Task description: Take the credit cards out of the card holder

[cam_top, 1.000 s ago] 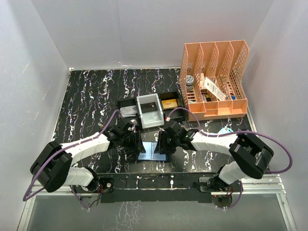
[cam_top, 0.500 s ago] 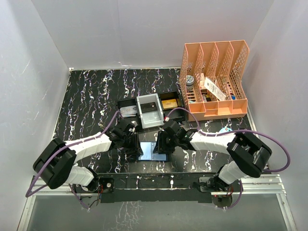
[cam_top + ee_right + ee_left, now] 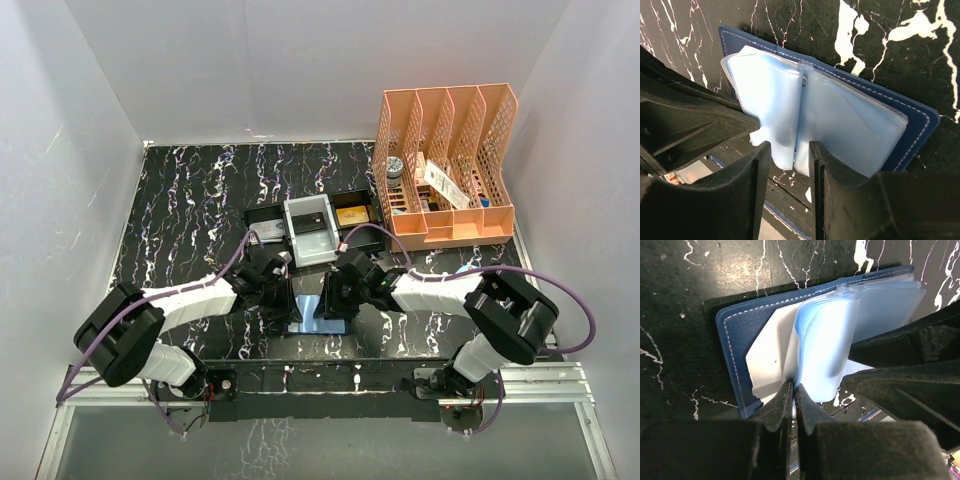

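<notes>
The left gripper (image 3: 792, 395) pinched shut at the left edge of a pale sleeve (image 3: 767, 357) in the open card holder (image 3: 735, 330), while the right gripper (image 3: 790, 160) narrowly clasped its plastic sleeves (image 3: 840, 125).

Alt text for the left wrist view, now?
The left gripper is shut at the edge of the pale sleeves inside the open card holder, which lies on the black marbled table. Whether it pinches a card is unclear.

White arms (image 3: 185, 297), black joints (image 3: 120, 335); purple cables (image 3: 591, 322); left pincer (image 3: 792, 390), right pincer (image 3: 790, 150) apparently black.
</notes>
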`<state>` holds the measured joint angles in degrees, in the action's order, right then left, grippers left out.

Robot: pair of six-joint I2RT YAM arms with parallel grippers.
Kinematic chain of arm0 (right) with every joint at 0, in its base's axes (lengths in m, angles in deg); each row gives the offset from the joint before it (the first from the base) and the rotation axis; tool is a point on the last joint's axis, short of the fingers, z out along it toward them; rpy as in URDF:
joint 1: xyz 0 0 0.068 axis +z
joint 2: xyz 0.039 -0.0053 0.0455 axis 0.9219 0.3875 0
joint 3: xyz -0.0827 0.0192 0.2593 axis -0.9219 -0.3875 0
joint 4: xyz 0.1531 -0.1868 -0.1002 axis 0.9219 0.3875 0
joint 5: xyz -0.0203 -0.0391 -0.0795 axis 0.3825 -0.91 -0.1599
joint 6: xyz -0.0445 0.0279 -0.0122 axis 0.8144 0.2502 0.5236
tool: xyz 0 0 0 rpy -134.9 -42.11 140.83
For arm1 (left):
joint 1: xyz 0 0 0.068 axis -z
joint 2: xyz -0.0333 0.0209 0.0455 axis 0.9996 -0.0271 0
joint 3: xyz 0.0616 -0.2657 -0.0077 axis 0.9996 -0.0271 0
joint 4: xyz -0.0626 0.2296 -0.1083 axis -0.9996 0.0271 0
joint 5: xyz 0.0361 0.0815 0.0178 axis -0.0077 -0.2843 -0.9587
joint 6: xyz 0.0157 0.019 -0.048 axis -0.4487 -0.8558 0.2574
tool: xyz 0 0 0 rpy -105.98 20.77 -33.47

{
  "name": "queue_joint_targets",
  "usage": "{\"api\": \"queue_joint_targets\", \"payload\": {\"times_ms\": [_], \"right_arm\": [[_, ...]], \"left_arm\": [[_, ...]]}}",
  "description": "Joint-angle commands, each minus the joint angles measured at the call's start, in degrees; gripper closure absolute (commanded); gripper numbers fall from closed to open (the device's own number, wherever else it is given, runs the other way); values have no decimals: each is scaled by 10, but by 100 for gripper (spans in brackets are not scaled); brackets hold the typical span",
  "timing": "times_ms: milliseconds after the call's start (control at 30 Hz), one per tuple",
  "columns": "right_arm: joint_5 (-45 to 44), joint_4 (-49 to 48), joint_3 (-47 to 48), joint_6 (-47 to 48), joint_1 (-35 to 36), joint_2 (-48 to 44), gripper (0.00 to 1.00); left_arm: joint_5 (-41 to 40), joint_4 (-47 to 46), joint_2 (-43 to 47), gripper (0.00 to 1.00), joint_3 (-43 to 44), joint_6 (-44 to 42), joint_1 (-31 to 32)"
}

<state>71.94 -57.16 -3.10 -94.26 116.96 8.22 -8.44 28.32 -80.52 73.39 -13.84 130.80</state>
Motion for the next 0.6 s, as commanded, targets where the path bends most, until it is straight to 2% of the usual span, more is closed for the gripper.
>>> {"api": "queue_joint_targets", "payload": {"times_ms": [0,300,567], "right_arm": [[-16,12,4,4,3,13,65],[-28,31,16,7,2,3,65],[-138,171,45,12,2,-115,56]], "left_arm": [[10,-6,-29,100,29,8,23],[-72,74,-67,100,79,3,56],[-115,114,-20,100,63,15,56]]}}
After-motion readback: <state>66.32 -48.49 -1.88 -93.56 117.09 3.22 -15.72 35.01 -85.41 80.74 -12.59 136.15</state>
